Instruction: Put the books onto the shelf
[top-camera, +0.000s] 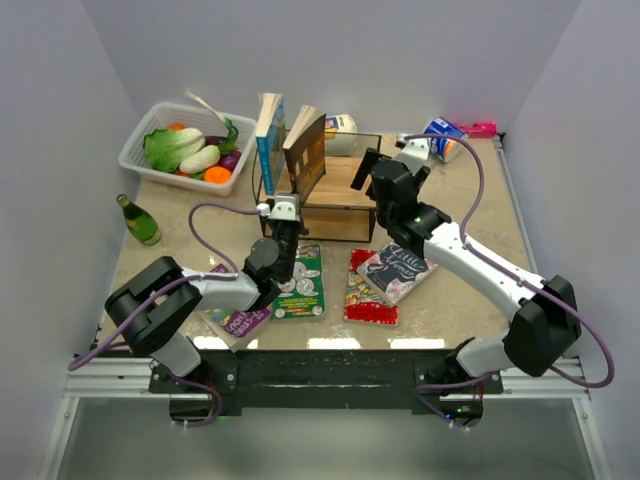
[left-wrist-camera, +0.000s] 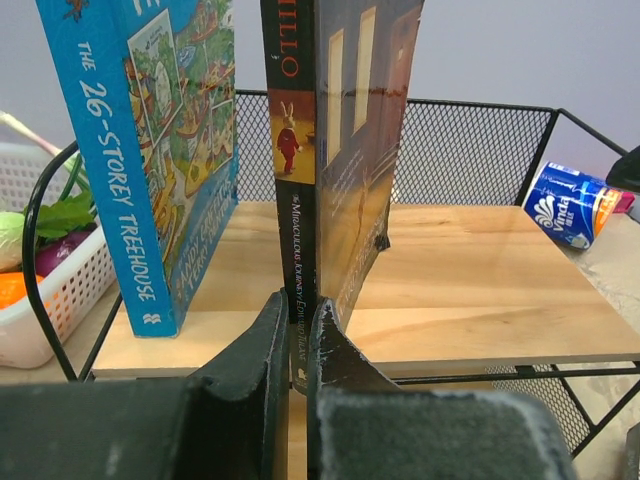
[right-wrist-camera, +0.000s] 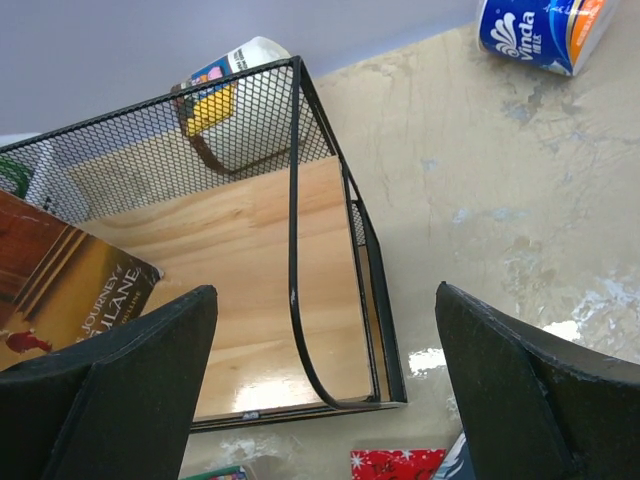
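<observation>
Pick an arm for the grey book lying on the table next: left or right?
Right. The right end effector is open and empty above the shelf, and the grey book lies beside that arm. The left end effector is shut on the standing brown book at its spine.

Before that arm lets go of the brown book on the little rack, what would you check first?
1. Left gripper shut on the brown paperback book at its spine: ok.
2. Brown book fully seated on the black-framed wooden shelf: cannot tell.
3. Blue paperback book standing apart from it: ok.
4. Right gripper open above the shelf's right end: ok.
5. All books shelved: not ok; green book, red book, dark grey book and purple book lie on the beige table.
</observation>
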